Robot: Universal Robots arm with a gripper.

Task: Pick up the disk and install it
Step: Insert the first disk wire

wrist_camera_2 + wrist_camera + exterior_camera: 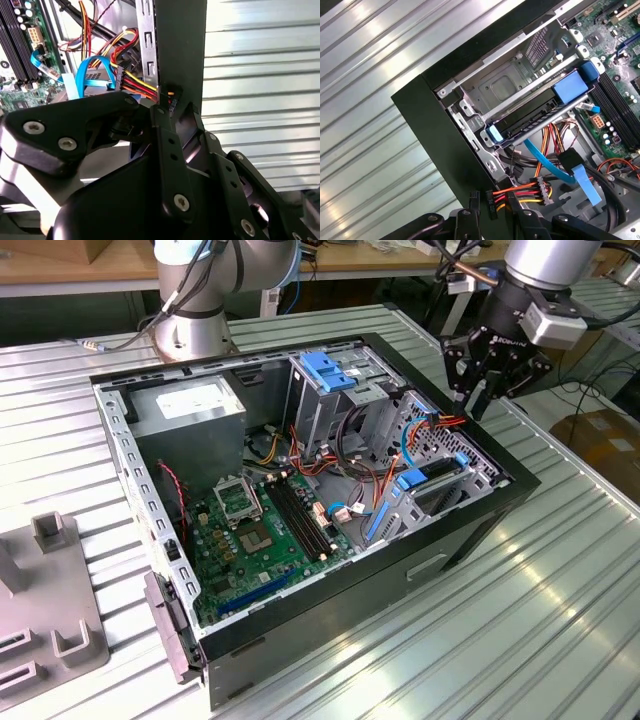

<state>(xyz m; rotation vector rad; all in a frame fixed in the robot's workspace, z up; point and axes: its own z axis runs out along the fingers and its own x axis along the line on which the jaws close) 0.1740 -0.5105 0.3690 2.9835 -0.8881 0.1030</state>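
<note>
One grey fixture (50, 640): at the exterior view's far left, resting on the ribbed metal table (540, 620), apart from the case.
Arm base (190, 325): silver and grey, standing on the table beyond the case's far left corner.
Case (330, 615): black, lying on its side in the middle of the table with its side panel off and its insides facing up.
Power-supply box (190, 410): grey with a white label, in the case's far left corner.
Motherboard (260, 530): green, flat on the case floor, nearer the camera than the box.
Blue latch (325, 370): on top of the upright metal cage at the far side of the case, about mid-width.
Disk (440, 472): stands on edge inside the low drive cage (505, 90) against the case's right wall. In the first wrist view its black edge shows between blue rails (572, 86), under the cage's metal bar.
Cables (520, 192): a red, orange and yellow bundle ending in a black plug, just beside the drive cage, with a flat blue cable near it.
Gripper (483, 400): black, hovering over the case's right rim at the exterior view's right, above and apart from the disk. Its fingers (522, 222) are spread and pinch nothing.
</note>
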